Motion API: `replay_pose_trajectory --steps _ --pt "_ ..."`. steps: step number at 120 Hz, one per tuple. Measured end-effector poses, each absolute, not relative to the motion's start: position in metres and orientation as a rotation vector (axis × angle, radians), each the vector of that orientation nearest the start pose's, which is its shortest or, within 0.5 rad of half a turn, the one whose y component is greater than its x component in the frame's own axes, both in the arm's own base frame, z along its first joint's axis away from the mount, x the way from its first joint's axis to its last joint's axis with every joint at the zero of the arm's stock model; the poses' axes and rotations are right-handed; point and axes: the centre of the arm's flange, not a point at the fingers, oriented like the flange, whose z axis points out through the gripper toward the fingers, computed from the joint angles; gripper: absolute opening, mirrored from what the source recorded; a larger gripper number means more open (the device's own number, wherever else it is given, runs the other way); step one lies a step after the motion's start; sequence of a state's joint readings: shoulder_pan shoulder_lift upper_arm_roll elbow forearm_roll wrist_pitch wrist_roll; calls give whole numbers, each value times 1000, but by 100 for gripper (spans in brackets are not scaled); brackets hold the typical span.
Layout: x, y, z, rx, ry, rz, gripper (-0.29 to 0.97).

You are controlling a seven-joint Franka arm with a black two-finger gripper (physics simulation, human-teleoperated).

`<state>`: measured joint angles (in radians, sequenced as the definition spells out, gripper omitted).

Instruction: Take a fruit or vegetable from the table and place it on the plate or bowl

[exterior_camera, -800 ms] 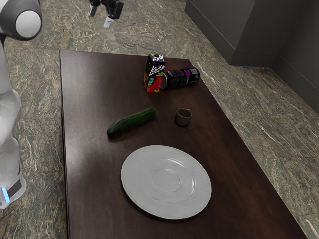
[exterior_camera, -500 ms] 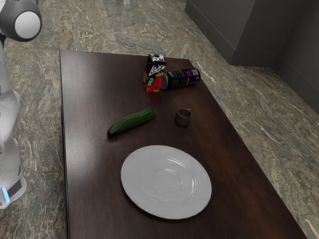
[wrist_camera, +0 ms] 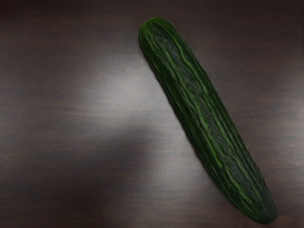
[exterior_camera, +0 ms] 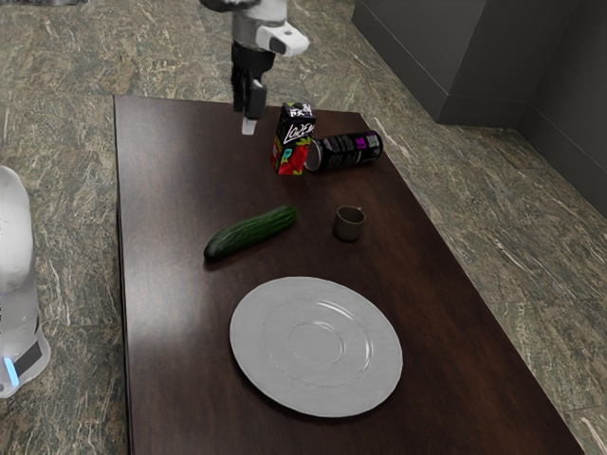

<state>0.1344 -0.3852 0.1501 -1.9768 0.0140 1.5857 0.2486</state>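
Exterior view: hand (exterior_camera: pixel 248 121) hangs high over the cucumber (exterior_camera: pixel 250 232) near the plate (exterior_camera: pixel 275 374); open or closed, cannot tell.

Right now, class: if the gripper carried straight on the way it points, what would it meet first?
The gripper points down; judging by the wrist view, it would probably meet the cucumber, or the table right beside it. Depth is unclear.

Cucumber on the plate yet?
No, the cucumber lies on the table, apart from the plate.
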Motion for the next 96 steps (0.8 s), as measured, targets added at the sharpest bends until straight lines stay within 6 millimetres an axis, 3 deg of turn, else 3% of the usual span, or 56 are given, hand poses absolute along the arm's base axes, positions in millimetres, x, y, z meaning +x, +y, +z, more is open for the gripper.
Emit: replay_pose_trajectory --steps 10,41,53,68,86,96 --pt "424 105 605 -3152 38 -32 66" --pt "444 69 569 -3044 -19 -23 66" --pt "443 66 556 -3045 -61 -8 66" --pt "441 71 519 -3060 -121 28 66" --pt "453 59 503 -3069 -151 -31 66" --pt "451 68 488 -3070 -219 -29 66"
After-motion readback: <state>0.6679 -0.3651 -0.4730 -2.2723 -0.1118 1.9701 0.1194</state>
